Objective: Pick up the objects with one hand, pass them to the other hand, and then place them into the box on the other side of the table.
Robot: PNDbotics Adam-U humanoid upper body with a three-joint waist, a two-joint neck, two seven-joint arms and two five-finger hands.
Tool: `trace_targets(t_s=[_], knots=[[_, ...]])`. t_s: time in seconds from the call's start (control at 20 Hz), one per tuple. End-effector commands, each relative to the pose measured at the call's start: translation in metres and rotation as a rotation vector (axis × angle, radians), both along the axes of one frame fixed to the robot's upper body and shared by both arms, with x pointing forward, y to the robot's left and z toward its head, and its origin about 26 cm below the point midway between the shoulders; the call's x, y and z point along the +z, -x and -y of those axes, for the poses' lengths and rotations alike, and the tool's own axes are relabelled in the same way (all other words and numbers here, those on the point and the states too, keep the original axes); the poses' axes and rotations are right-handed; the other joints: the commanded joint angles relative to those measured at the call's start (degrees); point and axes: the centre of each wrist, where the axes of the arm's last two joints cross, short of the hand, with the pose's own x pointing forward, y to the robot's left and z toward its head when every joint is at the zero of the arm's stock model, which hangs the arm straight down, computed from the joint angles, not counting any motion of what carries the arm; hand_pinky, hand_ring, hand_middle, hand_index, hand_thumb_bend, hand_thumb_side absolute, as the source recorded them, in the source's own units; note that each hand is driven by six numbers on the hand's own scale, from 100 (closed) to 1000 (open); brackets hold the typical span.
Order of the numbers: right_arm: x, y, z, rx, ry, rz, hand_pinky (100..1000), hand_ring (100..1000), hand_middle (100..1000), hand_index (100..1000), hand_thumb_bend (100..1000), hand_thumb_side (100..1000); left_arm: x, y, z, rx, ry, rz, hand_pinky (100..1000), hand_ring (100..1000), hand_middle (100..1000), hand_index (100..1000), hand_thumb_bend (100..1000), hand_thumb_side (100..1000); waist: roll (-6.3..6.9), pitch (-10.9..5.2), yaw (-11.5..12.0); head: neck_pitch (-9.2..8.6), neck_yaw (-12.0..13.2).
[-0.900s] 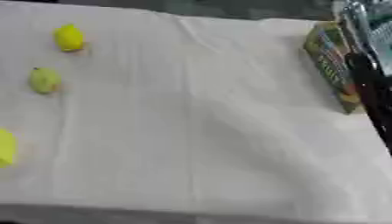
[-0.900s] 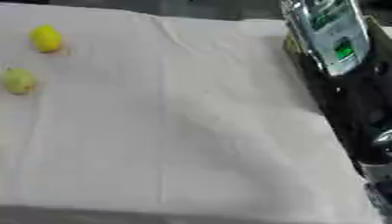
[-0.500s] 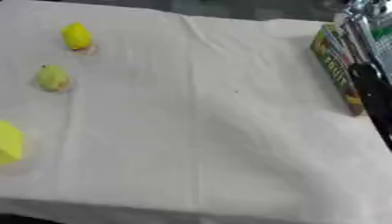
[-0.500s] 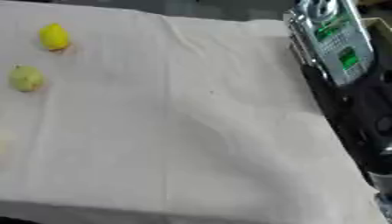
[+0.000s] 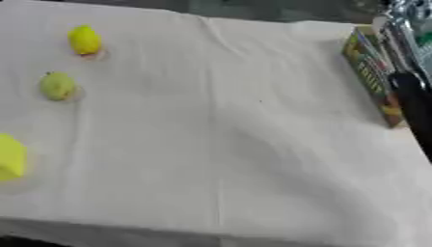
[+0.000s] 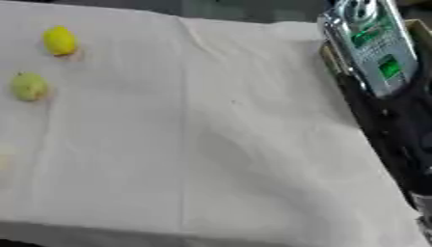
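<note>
No fingers of either hand could be made out, so whether they were open or closed cannot be told. Only the robot's right arm [image 6: 397,125] showed, running down the right edge of the right eye view: a silver upper section with green markings near the top, then a long black section reaching toward the lower right corner. No left arm showed in either view.

Just behind that arm, at the table's right edge, stood the box [image 5: 371,72], a shallow container with green and multicoloured printed sides. What it held could not be seen.

A white tablecloth [image 5: 228,144] with soft creases covered the table. The objects lay well apart from the box, on the far left side. A yellow lemon-shaped fruit [image 5: 84,39] sat near the far left corner. Nearer the viewer and slightly further left lay a yellow-green round fruit [image 5: 57,86]. Nearer still, cut off by the left edge of the left eye view, was a bright yellow blocky object [image 5: 10,157].
</note>
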Motion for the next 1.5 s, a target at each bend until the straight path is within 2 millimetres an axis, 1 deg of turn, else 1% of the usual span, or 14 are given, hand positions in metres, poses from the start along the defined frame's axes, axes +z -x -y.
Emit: trace_targets(t_s=[0.05, 0.2, 0.35, 0.5, 0.55, 0.65, 0.85, 0.9, 1.1, 1.3, 1.35, 1.4, 1.5], knots=[[0.009, 0.004, 0.0, 0.002, 0.005, 0.028, 861, 860, 863, 785, 421, 415, 0.018, 0.003, -0.006, -0.004, -0.172, -0.091, 703, 714, 711, 864, 306, 342, 1.17, -0.54, -0.1, 0.33, 1.3], [0.009, 0.004, 0.0, 0.0, 0.001, 0.028, 861, 859, 862, 784, 420, 415, 0.02, 0.003, -0.01, -0.022, -0.337, -0.266, 727, 735, 733, 871, 377, 346, 1.45, -0.61, -0.1, 0.33, 4.0], [0.008, 0.004, 0.0, -0.003, 0.002, 0.022, 860, 858, 861, 784, 421, 415, 0.025, 0.003, -0.015, -0.03, -0.436, -0.391, 735, 742, 739, 871, 407, 338, 1.72, -0.8, 0.0, 0.33, 6.0], [0.008, 0.004, 0.0, -0.004, 0.006, 0.016, 860, 858, 860, 783, 422, 414, 0.027, 0.002, -0.018, -0.033, -0.486, -0.46, 747, 752, 750, 874, 427, 344, 1.93, -1.03, 0.0, 0.33, 7.7], [0.007, 0.004, 0.0, -0.004, 0.007, 0.014, 860, 858, 860, 782, 422, 414, 0.028, 0.002, -0.018, -0.037, -0.501, -0.477, 750, 755, 751, 874, 445, 351, 2.0, -1.11, 0.0, 0.33, 8.2], [0.007, 0.003, 0.0, -0.003, 0.007, 0.011, 860, 858, 860, 782, 423, 414, 0.033, 0.003, -0.018, -0.045, -0.544, -0.475, 752, 756, 749, 867, 488, 332, 2.12, -1.23, 0.0, 0.33, 8.7], [0.007, 0.004, -0.001, 0.001, 0.015, 0.009, 860, 857, 859, 781, 422, 413, 0.04, 0.007, -0.02, -0.052, -0.624, -0.481, 765, 765, 757, 865, 507, 323, 2.31, -1.31, 0.2, 0.33, 8.8], [0.007, 0.004, -0.002, 0.001, 0.014, 0.008, 860, 857, 859, 781, 422, 412, 0.041, 0.008, -0.021, -0.052, -0.64, -0.494, 769, 768, 759, 862, 507, 309, 2.36, -1.33, 0.2, 0.33, 8.7], [0.007, 0.004, -0.003, 0.008, 0.019, 0.005, 860, 857, 858, 780, 422, 413, 0.047, 0.011, -0.025, -0.041, -0.703, -0.54, 782, 781, 769, 865, 535, 270, 2.41, -1.31, 0.3, 0.33, 7.3], [0.007, 0.003, -0.003, 0.006, 0.02, 0.001, 860, 856, 858, 779, 422, 414, 0.046, 0.014, -0.026, -0.052, -0.78, -0.623, 807, 805, 789, 872, 581, 172, 2.37, -1.2, 0.3, 0.33, 5.6], [0.007, 0.003, -0.003, 0.005, 0.022, -0.002, 860, 856, 858, 778, 422, 414, 0.045, 0.014, -0.027, -0.056, -0.808, -0.654, 816, 814, 793, 879, 598, 163, 2.35, -1.15, 0.3, 0.33, 5.4], [0.006, 0.003, -0.003, 0.003, 0.024, -0.003, 860, 856, 858, 778, 422, 414, 0.045, 0.014, -0.027, -0.062, -0.837, -0.688, 823, 820, 793, 877, 610, 160, 2.31, -1.1, 0.3, 0.33, 5.3], [0.006, 0.003, -0.003, 0.001, 0.026, -0.005, 860, 856, 858, 778, 423, 414, 0.044, 0.014, -0.027, -0.076, -0.89, -0.76, 842, 835, 799, 869, 638, 181, 2.26, -1.0, 0.3, 0.33, 5.3]])
